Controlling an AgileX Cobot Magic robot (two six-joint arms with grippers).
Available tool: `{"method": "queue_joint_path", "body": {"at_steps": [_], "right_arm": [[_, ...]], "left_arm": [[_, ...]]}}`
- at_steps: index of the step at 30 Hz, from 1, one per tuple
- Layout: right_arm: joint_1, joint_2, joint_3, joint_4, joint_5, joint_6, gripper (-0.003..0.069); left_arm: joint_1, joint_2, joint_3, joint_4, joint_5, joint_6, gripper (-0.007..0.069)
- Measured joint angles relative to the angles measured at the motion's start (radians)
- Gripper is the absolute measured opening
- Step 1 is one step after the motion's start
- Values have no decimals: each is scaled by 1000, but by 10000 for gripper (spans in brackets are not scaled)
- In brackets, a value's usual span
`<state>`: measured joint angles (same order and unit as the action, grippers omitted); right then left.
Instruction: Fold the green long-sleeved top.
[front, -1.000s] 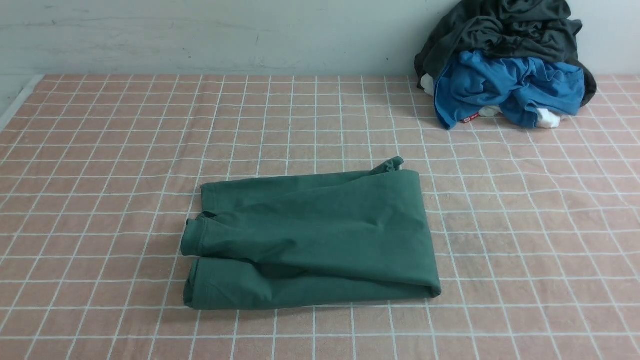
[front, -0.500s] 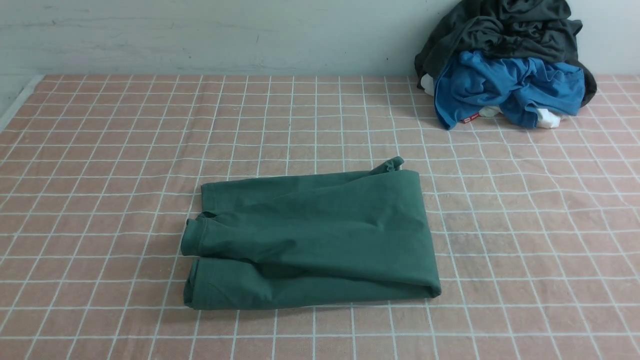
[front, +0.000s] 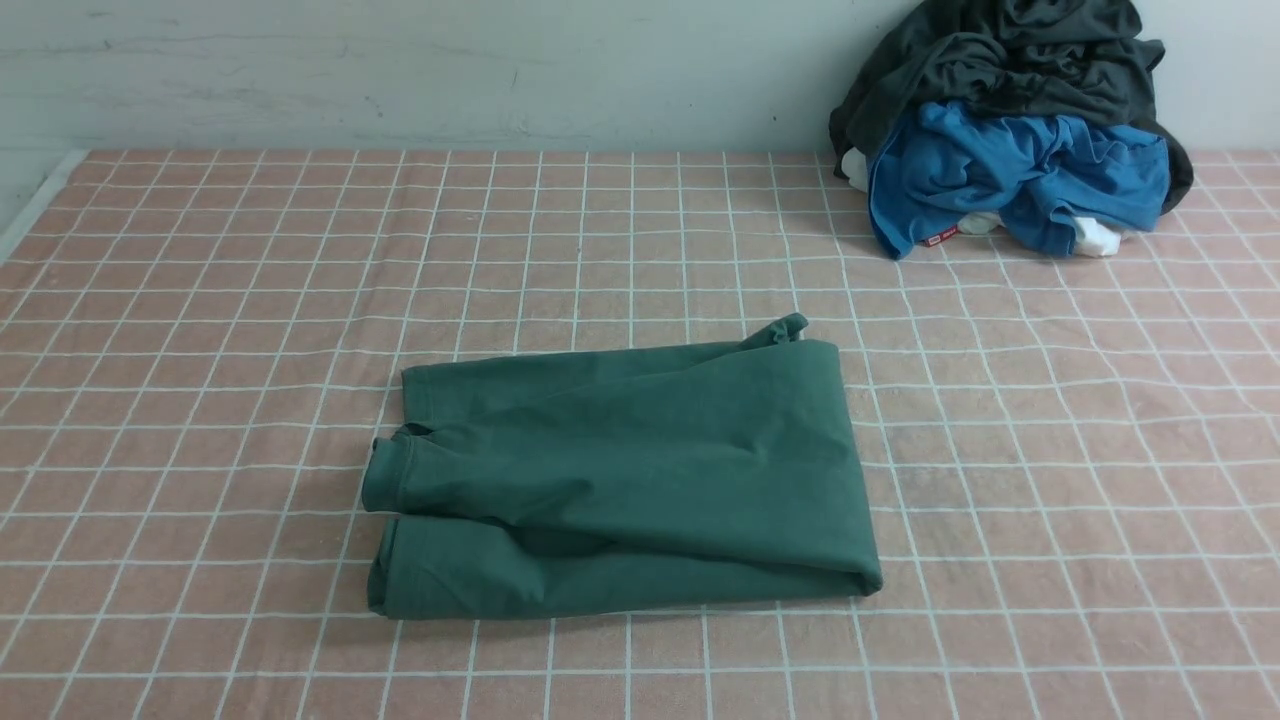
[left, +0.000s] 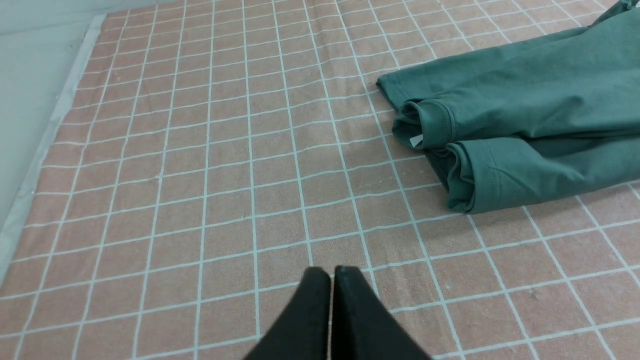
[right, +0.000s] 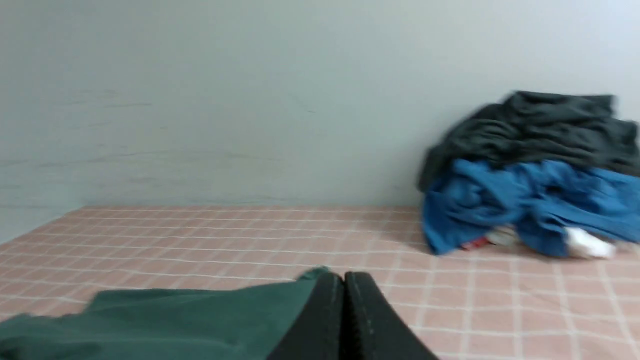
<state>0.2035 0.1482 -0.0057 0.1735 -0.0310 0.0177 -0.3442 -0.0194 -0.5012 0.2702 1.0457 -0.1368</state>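
Where the pink, white-gridded cloth (front: 200, 300) covers the counter, the items are as follows.

Item one: green top (front: 620, 480), folded into a rough rectangle, lying flat near the middle of the counter, slightly toward the near edge. Ribbed ends stacked at its left side; a small tip of fabric pokes out at the far right corner. A small white label (left: 416, 141) shows at the left end in the left wrist view.

Item two: heap of clothes at the far right corner, against the pale wall (front: 400, 70). Grey garment (front: 1010, 50) on top, blue garment (front: 1010, 175) beneath, bits of white cloth (front: 1095, 238) showing at the base. Well apart from the top.

Item three: left pincer (left: 331, 272), black, fingers pressed together, gripping nothing, above bare cloth to the left of the top and apart from it.

Item four: right pincer (right: 344, 278), black, fingers pressed together, nothing between them; the top's edge sits just behind it in the blurred right wrist view. It is not touching the top.
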Motion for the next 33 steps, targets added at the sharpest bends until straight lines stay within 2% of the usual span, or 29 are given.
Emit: {"method": "queue_joint_path", "body": {"at_steps": [3,7,9,15,33], "right_arm": [[-113,-71,31,-49,62,56,-14],[-268,-154,32,-132,223,150,-14],[-309,-158,32,-162,278,167,-14],[-312,-158,32,-210,368,180,-14],[-305,-158,31,-216,378,180,-14]], "left_arm": [[0,0,0,0,0,0,-3],[0,0,1,0,0,0,-3],[0,0,1,0,0,0,-3],[0,0,1,0,0,0,-3],[0,0,2,0,0,0,-3]]}}
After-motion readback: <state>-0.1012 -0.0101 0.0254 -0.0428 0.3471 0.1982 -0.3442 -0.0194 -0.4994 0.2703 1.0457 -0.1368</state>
